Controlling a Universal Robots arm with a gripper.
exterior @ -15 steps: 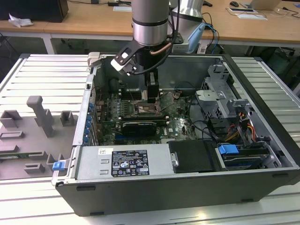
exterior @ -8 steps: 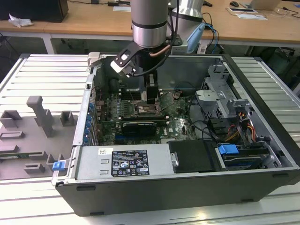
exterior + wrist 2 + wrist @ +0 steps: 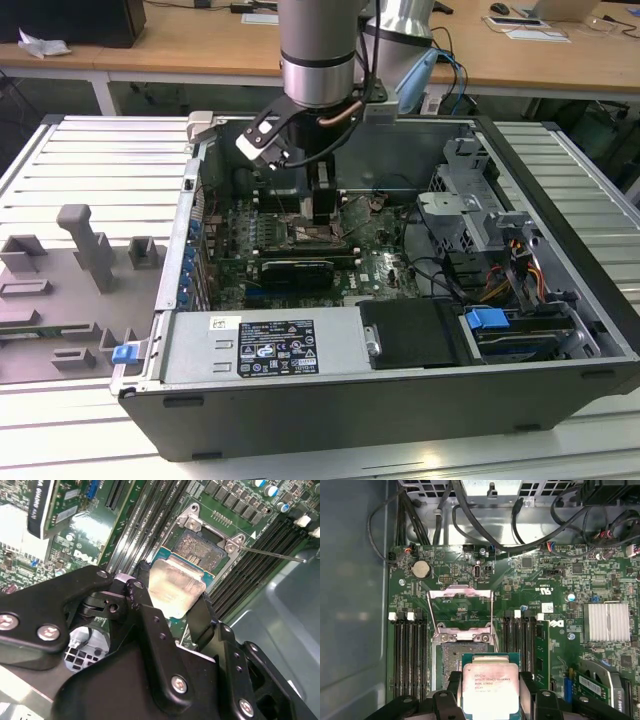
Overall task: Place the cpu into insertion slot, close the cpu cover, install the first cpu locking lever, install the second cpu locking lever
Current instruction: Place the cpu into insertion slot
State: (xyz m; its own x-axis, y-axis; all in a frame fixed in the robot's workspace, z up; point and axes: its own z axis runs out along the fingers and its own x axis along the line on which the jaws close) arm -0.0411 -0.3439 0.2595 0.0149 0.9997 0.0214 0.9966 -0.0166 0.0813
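The whole setup sat on a ribbed grey metal surface [image 3: 100,150] with slats running across it. An open tower computer case [image 3: 330,400] lay on its side right on it, taking up the middle and the exterior view's right. Just beside it, on the exterior view's left, was a grey fixture plate [image 3: 60,300] with blocky uprights sticking up.

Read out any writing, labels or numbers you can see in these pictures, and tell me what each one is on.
Nothing can be read with confidence.
Print lines on the metal top of the cpu, held in the gripper: too small to read.
Dense print on the white label on the grey metal box: too small to read.
White lettering on the green circuit board: too small to read.
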